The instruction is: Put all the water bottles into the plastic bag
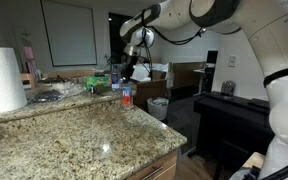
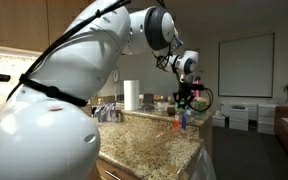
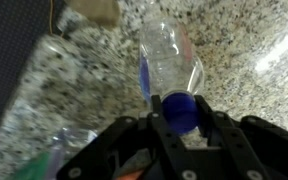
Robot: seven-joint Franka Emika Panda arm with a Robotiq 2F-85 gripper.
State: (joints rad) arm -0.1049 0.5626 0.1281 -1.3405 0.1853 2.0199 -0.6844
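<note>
In the wrist view my gripper (image 3: pixel 181 115) is shut on the blue cap of a clear water bottle (image 3: pixel 169 55), which hangs below it over the speckled granite counter (image 3: pixel 104 90). Both exterior views show the gripper (image 1: pixel 130 72) (image 2: pixel 185 100) over the counter's far end, with the gripped bottle (image 1: pixel 127 96) (image 2: pixel 182 119) hanging straight down from it. Another blue-labelled bottle (image 1: pixel 115 78) stands just beside it. A pale whitish, bag-like container (image 1: pixel 158 107) sits low beyond the counter's end; I cannot tell for sure that it is the plastic bag.
A big white paper-towel roll (image 1: pixel 2 80) (image 2: pixel 131 95) stands on the counter. Clutter, including something green (image 1: pixel 99 82), lies near the bottles. A dark cabinet (image 1: pixel 234 125) stands beside the robot's base.
</note>
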